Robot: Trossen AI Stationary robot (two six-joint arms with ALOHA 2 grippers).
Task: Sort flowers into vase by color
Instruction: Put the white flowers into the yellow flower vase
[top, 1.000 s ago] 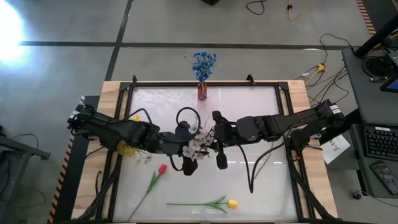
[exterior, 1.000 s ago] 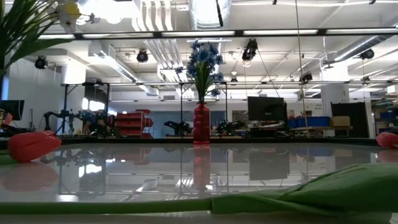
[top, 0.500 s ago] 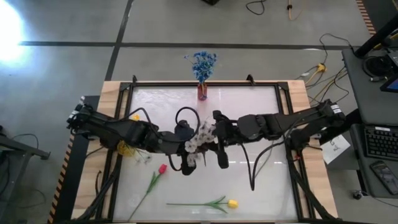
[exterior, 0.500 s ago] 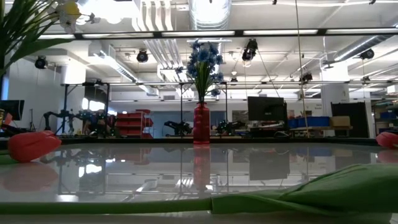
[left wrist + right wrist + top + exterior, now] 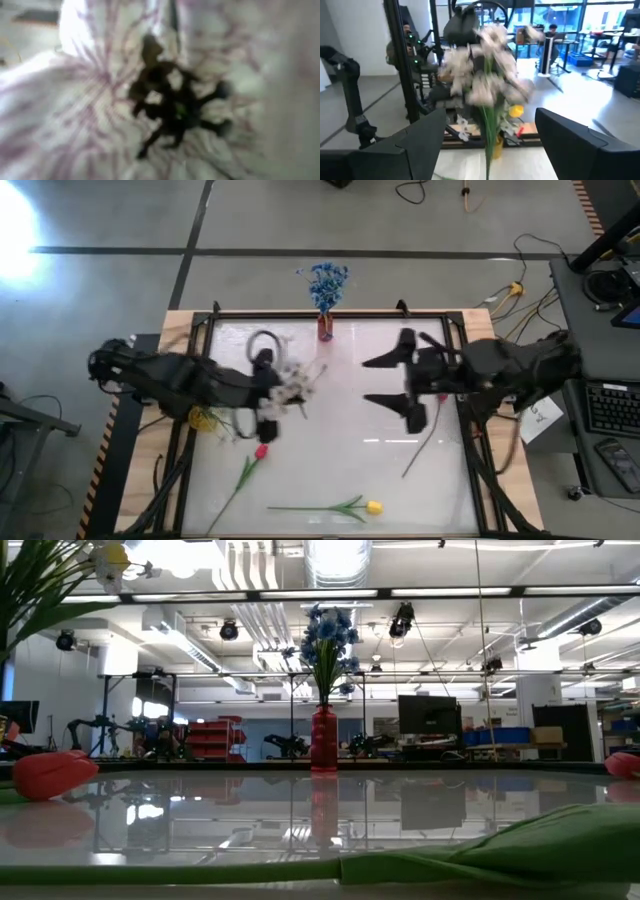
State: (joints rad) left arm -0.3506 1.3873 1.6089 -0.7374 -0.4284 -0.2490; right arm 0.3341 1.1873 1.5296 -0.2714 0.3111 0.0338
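Both arms have drawn apart since a second ago, when they met at the table's middle over the white spray point(image 5: 293, 385). That spray now sits in the left gripper point(image 5: 272, 393), left of the red vase point(image 5: 325, 328) and nearer the front; its jaws are pressed together on the stem, and blooms fill the left wrist view point(image 5: 160, 100). Right gripper point(image 5: 398, 382) has let go and backed off to the vase's right, jaws spread wide with nothing between them; its wrist view looks across at the spray point(image 5: 487, 75).

Count: two vases, a red one holding one blue cluster point(image 5: 326, 281) at the far edge and a yellow one with flowers at the left edge; one white spray held; one red tulip point(image 5: 259, 452) and one yellow tulip point(image 5: 372, 506) lying on the table point(image 5: 330, 460) toward the front edge, and a second red tulip at the right, partly under the right arm. The yellow vase point(image 5: 202, 419) shows under the left arm, partly hidden.

Between the grippers, straight out from the red vase, the surface lies bare.
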